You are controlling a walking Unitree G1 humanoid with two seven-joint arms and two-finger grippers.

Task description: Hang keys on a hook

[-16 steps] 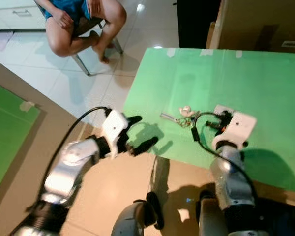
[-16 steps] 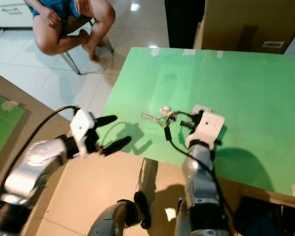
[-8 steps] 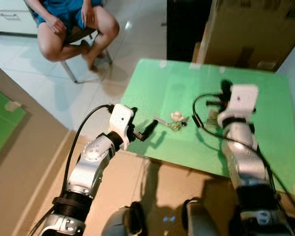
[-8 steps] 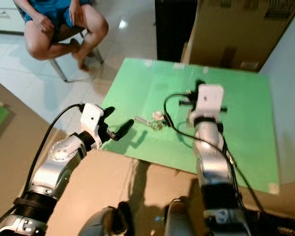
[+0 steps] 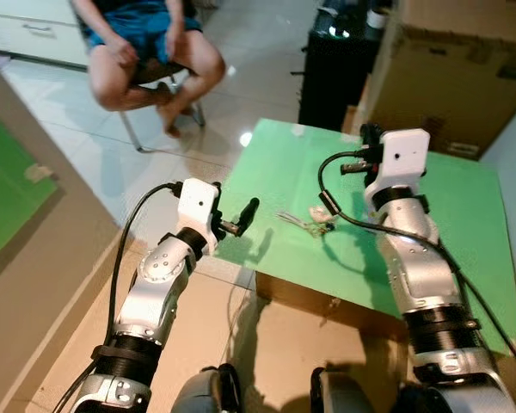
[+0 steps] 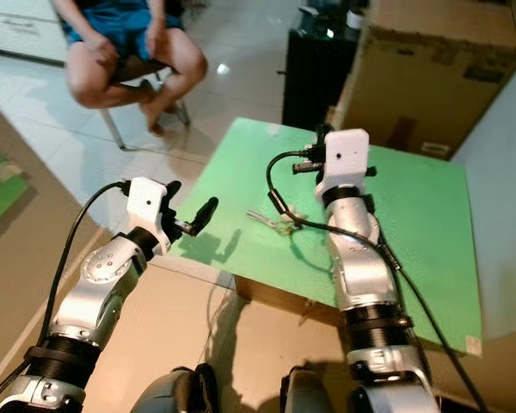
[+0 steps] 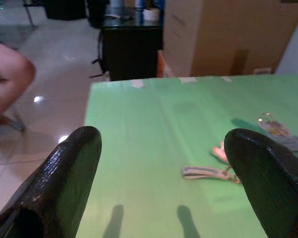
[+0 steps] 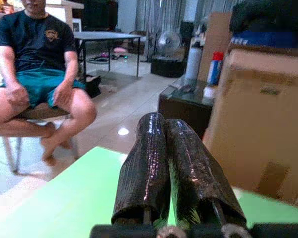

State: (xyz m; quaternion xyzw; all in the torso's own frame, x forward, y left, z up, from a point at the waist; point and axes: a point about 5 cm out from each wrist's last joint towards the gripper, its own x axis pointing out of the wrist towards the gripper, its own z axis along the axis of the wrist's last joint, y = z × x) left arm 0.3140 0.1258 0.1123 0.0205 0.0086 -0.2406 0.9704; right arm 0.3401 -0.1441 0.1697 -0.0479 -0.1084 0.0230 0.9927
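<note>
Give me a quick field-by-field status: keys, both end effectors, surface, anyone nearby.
keys: keys lying flat on the green table, not held
left end effector: left end effector open, at the table's near left edge, pointed toward the keys, apart from them
right end effector: right end effector shut on nothing, raised above the table beyond the keys
hook: none made out
person: person seated on a chair beyond the table

Before me stands a green table (image 5: pixel 447 224) on a glossy pale tiled floor (image 5: pixel 95 163). Beyond it sit a big cardboard box (image 5: pixel 464 77) and a black cabinet (image 5: pixel 335 77). A person (image 5: pixel 146 43) sits on a chair.
</note>
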